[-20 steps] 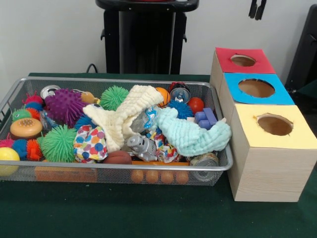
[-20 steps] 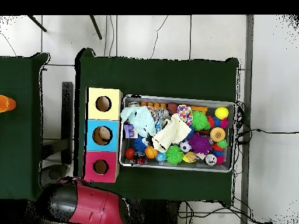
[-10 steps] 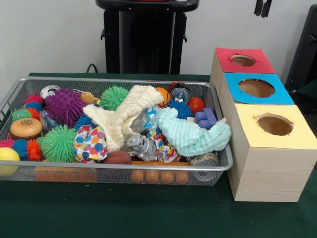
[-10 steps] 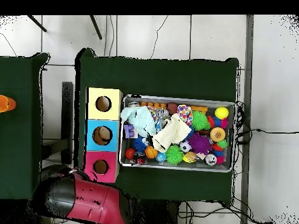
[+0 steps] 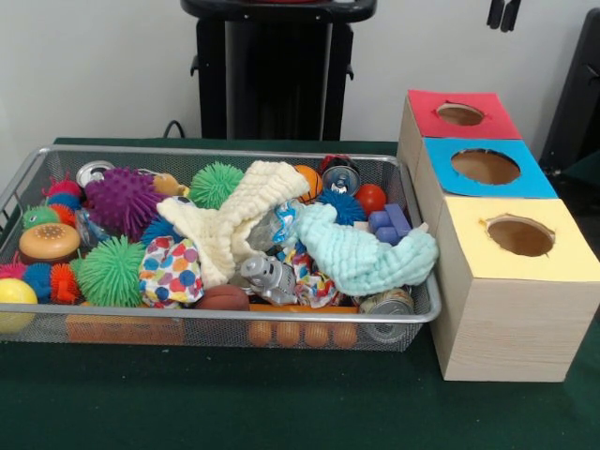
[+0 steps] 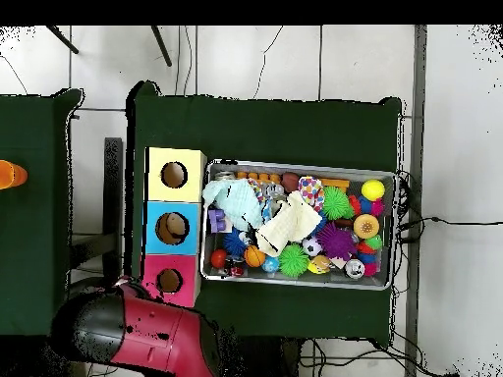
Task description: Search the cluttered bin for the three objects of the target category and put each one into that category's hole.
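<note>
A wide silver wire-mesh bin point(image 5: 225, 155) is sitting on the green cloth-covered counter point(image 5: 281, 403). Three wooden boxes are standing in a row just beside it at its 3 o'clock: the yellow-topped wooden box point(image 5: 516, 291) is nearest the camera, the blue-topped wooden box point(image 5: 487, 169) is touching it at 12 o'clock, and the red-topped wooden box point(image 5: 459, 114) is lying beyond that. Inside the bin, a cream knitted cloth point(image 5: 234, 220) is lying in the middle over other toys. A mint knitted cloth point(image 5: 361, 258) is resting at its 3 o'clock, a purple spiky rubber ball point(image 5: 122, 200) at its 10 o'clock, and a green spiky rubber ball point(image 5: 111, 270) at its 8 o'clock.
</note>
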Controlling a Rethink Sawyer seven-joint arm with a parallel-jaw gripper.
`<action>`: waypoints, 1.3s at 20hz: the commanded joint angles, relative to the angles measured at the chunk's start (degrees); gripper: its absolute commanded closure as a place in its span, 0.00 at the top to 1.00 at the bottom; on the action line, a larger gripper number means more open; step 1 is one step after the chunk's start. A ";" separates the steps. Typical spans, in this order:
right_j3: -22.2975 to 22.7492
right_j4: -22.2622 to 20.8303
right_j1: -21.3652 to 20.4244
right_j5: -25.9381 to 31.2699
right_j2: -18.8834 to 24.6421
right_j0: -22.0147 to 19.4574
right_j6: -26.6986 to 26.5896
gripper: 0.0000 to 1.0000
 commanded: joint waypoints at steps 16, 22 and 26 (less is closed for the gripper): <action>-0.44 -2.03 4.55 -2.13 2.73 -2.43 10.15 0.00; 0.31 -2.31 6.37 -7.33 3.52 -2.39 8.90 0.00; 2.50 -1.25 7.73 -13.73 5.42 -3.15 8.14 0.00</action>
